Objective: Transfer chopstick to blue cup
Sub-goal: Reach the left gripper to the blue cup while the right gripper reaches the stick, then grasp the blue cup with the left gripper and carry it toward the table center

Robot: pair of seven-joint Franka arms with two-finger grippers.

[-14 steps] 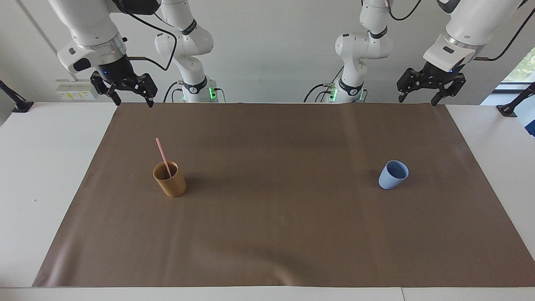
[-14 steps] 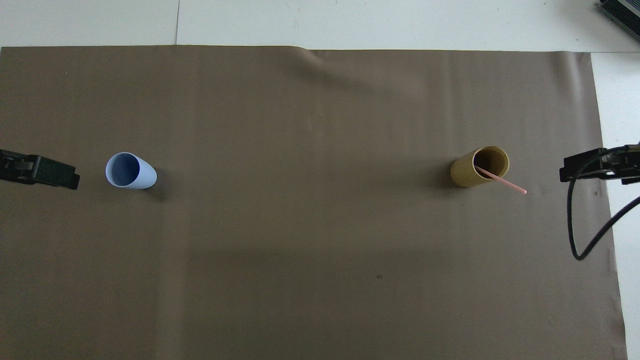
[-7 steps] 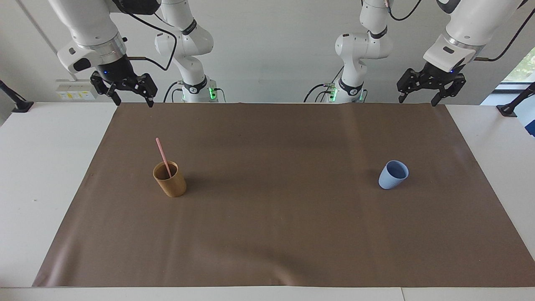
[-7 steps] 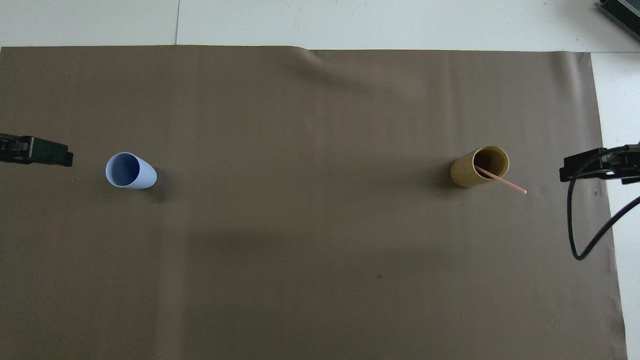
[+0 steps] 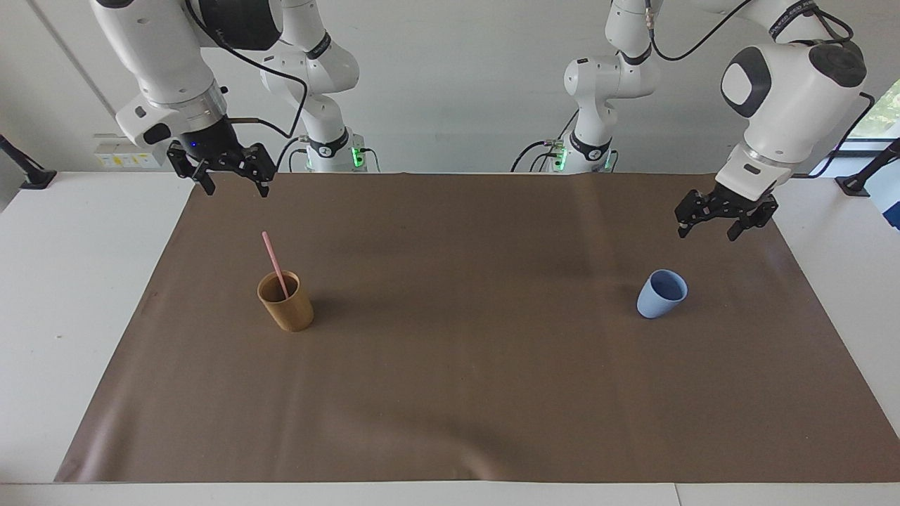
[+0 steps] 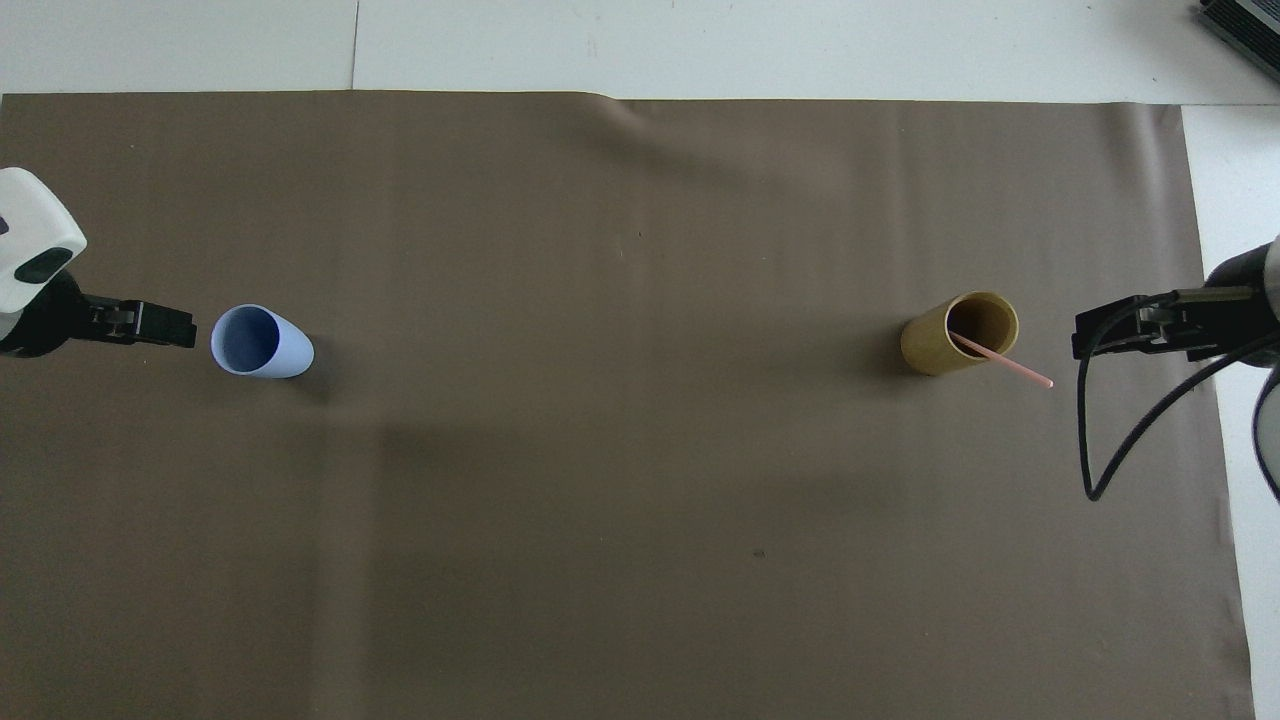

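Note:
The pale pink chopstick (image 5: 273, 261) (image 6: 1008, 366) leans in a tan-brown cup (image 5: 287, 306) (image 6: 940, 345) toward the right arm's end of the table, its upper half sticking out past the rim. The blue cup (image 5: 659, 295) (image 6: 264, 343) stands upright toward the left arm's end, with nothing in it. My right gripper (image 5: 235, 184) (image 6: 1095, 340) hangs open over the mat's end on the right arm's side, short of the tan cup and empty. My left gripper (image 5: 706, 230) (image 6: 175, 327) hangs open above the mat beside the blue cup, not touching it.
A brown mat (image 5: 457, 393) covers most of the white table (image 5: 63, 295). A black cable (image 6: 1092, 450) loops down from the right arm's wrist over the mat's end. A dark object (image 6: 1245, 25) sits at the table's corner.
Both grippers have come down and out over the mat. The left one dropped a long way toward the blue cup; the right one shifted slightly toward the tan cup. Cups and chopstick have not moved.

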